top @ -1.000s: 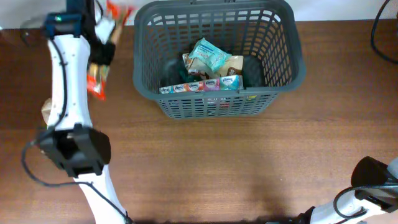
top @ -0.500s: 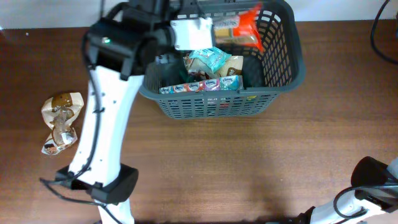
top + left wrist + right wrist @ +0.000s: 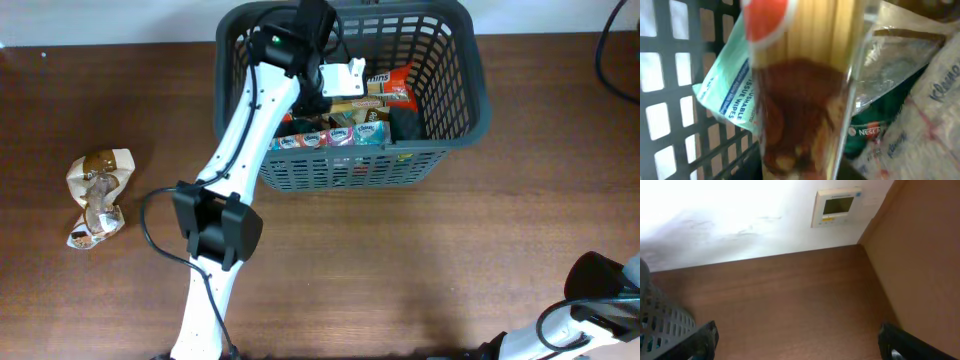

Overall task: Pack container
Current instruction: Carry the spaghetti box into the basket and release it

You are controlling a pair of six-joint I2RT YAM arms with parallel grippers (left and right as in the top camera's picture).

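Note:
The container (image 3: 455,110) is a dark grey lattice basket at the table's far middle; its wall also shows in the left wrist view (image 3: 670,100) and the right wrist view (image 3: 660,325). My left gripper (image 3: 345,85) reaches inside it, opening to let go of a tan and orange-red snack packet (image 3: 385,85). That packet (image 3: 805,90) fills the left wrist view and hides the fingers. Below it lie a teal wipes pack (image 3: 725,95), a green sachet (image 3: 865,135) and tissue packs (image 3: 330,137). My right gripper (image 3: 799,345) is open and empty over bare table.
A crumpled brown packet (image 3: 97,195) lies on the table at the left. My right arm's base (image 3: 600,290) sits at the bottom right corner. A wall panel (image 3: 836,207) shows behind the table in the right wrist view.
My left arm has swung the snack packet from left of the basket, over its rim, and down inside it. The right arm has not moved.

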